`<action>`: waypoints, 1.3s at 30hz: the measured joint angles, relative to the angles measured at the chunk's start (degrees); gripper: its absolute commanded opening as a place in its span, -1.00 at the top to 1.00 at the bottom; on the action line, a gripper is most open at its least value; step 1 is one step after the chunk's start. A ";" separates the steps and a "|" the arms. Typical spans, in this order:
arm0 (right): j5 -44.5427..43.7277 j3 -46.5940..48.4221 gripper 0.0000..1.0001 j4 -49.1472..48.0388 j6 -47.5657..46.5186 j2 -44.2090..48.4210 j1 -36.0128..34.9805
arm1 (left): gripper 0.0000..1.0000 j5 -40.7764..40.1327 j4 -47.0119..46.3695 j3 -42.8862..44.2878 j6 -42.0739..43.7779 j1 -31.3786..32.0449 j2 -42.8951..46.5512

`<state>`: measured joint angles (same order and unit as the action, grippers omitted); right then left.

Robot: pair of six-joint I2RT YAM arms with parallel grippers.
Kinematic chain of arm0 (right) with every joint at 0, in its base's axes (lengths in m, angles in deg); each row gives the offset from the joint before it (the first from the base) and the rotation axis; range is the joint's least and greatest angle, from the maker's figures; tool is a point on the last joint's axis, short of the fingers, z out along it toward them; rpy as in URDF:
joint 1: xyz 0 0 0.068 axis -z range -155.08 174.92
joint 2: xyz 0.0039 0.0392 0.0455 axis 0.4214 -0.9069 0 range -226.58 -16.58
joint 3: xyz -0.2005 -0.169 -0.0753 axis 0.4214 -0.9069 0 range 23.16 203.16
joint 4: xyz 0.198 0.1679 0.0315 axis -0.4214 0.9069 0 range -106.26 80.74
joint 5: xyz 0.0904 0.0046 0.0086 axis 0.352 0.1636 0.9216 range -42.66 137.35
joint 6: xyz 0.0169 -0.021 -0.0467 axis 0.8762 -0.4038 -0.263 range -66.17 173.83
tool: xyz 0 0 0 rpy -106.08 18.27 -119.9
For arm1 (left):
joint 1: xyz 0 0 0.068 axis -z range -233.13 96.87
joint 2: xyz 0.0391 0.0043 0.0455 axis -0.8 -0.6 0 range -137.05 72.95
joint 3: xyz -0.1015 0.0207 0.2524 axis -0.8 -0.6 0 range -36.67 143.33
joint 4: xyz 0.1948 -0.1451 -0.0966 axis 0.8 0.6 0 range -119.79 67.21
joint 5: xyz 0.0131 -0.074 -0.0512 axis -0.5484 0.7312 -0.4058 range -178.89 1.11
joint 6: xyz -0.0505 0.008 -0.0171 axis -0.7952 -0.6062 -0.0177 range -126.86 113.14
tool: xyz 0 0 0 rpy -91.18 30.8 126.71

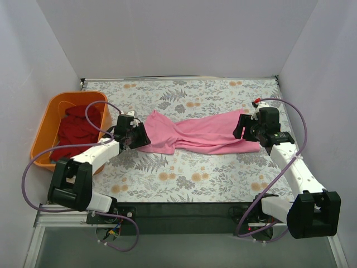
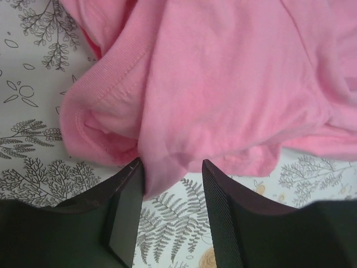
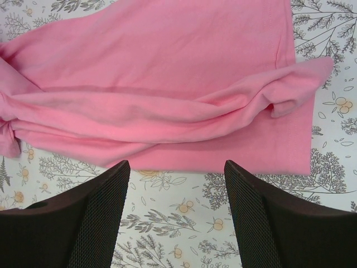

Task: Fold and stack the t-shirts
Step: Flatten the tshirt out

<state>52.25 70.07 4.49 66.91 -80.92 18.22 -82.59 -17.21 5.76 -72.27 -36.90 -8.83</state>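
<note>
White walls box in a table with a grey-and-orange floral-print surface [image 1: 184, 178], and across its middle in the overhead view lies the bright pink soft cloth t-shirt [image 1: 195, 134], bunched and twisted into a long band running left to right instead of spread flat. To my eye the trouble starts with that twist. A pull from either end would likely tighten the creases rather than open the cloth, and a fold made on top of them would come out lumpy. The grab on the left looks thin too. In the left wrist view, pink fills the upper frame and only a small lip of hem dips down at bottom centre between the fingers of the left gripper [image 2: 170, 166], whose jaws stand apart around it and are not yet pinched. They might catch one layer or slip off. The right gripper [image 3: 175, 166] is partly open, holding nothing, with the shirt's straight lower edge just above its tips. Dark red crumpled shirts [image 1: 75, 128] sit in the orange plastic basket [image 1: 43, 131] at the overhead view's left.
</note>
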 measured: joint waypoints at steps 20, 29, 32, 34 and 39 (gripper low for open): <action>0.44 -0.92 -0.25 -0.39 0.00 0.04 0.00 | 0.36 4.31 1.79 -1.64 -2.60 0.00 0.66; 0.44 -0.98 -0.24 -1.14 0.04 0.04 0.00 | 0.85 3.10 2.43 -1.84 -3.26 0.00 0.52; 0.11 -0.98 -0.22 -1.29 0.02 0.02 0.00 | 1.00 3.06 2.47 -1.84 -3.39 0.00 0.55; -1.40 -0.98 -0.21 -1.27 0.02 -0.04 0.00 | 1.00 2.86 2.82 -1.79 -3.23 0.00 0.70; -7.45 -0.17 -0.18 -1.09 0.09 -3.06 0.00 | 1.00 0.17 5.77 -1.22 -2.51 0.00 5.70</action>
<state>44.80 69.90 3.40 67.00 -83.98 18.22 -82.41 -11.44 4.54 -74.78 -36.90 -3.13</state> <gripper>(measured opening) 0.597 0.034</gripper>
